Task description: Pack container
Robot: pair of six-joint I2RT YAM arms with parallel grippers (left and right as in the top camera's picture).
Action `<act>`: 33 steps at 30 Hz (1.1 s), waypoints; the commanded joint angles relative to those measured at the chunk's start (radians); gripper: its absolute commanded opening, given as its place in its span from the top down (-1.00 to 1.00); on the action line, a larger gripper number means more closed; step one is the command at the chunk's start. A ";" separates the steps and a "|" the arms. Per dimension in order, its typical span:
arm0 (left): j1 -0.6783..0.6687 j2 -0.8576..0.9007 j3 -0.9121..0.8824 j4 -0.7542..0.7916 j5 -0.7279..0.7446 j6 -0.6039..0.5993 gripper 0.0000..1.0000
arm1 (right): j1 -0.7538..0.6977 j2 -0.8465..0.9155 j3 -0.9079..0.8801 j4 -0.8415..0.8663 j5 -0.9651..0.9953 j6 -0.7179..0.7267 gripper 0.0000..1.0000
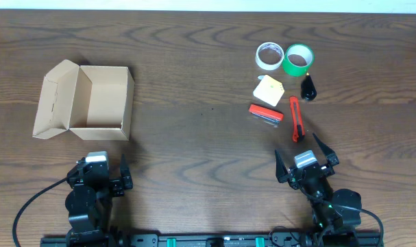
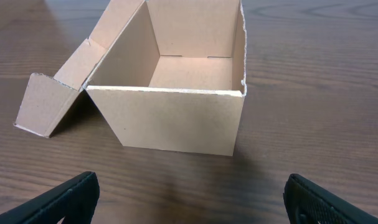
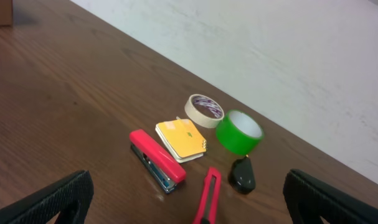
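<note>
- You have the box (image 2: 176, 121) standing lid-open on the bench (image 1: 194, 68), straight ahead of the left gripper (image 2: 192, 202), near but not touching.
- Both grippers are spread wide, holding nothing.
- Your right gripper (image 1: 300, 151) sits well apart from the box, by a red cutter (image 1: 295, 118).

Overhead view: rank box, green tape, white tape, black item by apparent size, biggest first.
1. box
2. green tape and white tape: look about alike, so not ranked against each other
3. black item
</note>
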 commanded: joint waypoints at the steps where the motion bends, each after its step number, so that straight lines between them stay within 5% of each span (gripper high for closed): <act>1: 0.004 -0.007 -0.017 0.000 -0.008 0.011 -0.90 | 0.008 -0.005 -0.005 0.001 -0.001 -0.011 -0.99; 33: 0.004 -0.007 -0.017 0.000 -0.008 0.011 -0.90 | 0.008 -0.005 -0.005 0.001 -0.001 -0.011 -0.99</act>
